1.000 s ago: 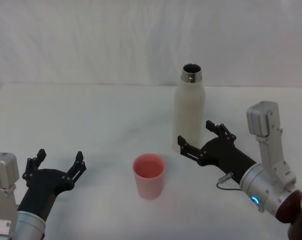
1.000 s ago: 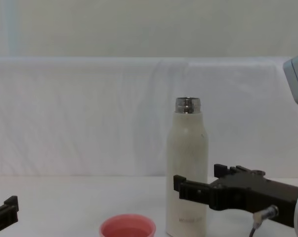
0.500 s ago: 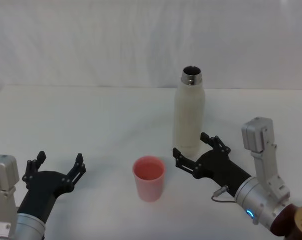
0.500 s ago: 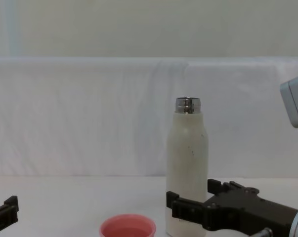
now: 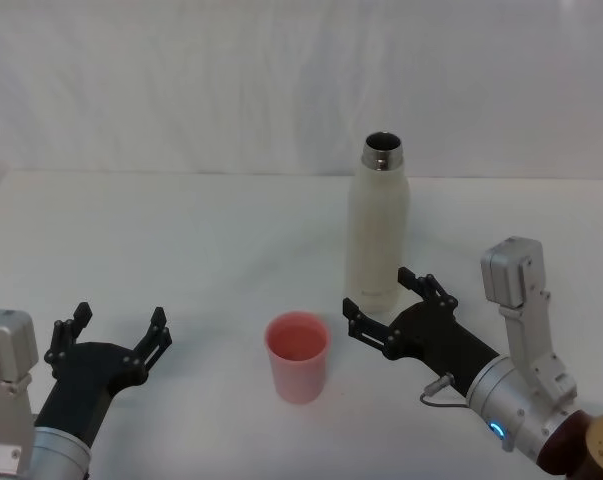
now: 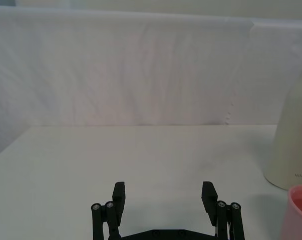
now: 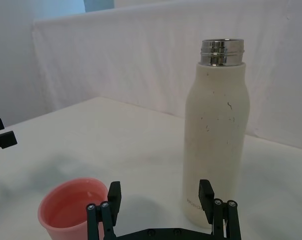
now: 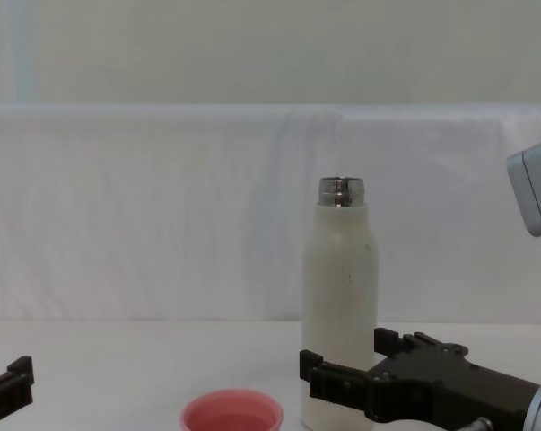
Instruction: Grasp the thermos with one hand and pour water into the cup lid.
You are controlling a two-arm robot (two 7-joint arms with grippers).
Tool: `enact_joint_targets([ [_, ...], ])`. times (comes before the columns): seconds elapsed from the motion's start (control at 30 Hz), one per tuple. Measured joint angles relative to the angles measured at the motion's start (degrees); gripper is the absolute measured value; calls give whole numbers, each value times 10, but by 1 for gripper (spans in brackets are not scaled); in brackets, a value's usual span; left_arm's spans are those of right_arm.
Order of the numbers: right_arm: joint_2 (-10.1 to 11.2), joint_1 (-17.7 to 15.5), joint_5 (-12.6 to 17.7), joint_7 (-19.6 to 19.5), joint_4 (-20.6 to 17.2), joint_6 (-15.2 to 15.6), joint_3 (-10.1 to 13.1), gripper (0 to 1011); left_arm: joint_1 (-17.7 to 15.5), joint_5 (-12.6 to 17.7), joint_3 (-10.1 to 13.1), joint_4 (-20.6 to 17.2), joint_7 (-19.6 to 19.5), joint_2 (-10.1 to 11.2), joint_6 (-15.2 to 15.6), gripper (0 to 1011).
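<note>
The left gripper [image 5: 111,337] sits idle and spread wide at the table's near left, with the cup [image 5: 298,353] at centre front. Behind-right stands the thermos [image 5: 377,227], upright and uncapped. The right gripper [image 5: 393,306], jaws wide, has moved down and leftward, still short of the thermos, so easing forward looks next.

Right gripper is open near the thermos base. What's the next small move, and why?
Probably ease the right gripper forward so its open fingers straddle the thermos, then close. The thermos stands upright, uncapped, just beyond the fingertips and not yet between them. The cup lid sits close on the robot's left, so keep that finger off it. The left gripper waits open, far off.
</note>
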Motion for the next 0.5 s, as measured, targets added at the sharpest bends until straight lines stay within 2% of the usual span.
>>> enact_joint_targets([
  [0.5, 1, 0, 0, 0, -1, 1, 1, 1000, 0, 0, 0, 0, 0, 0, 0, 1001],
])
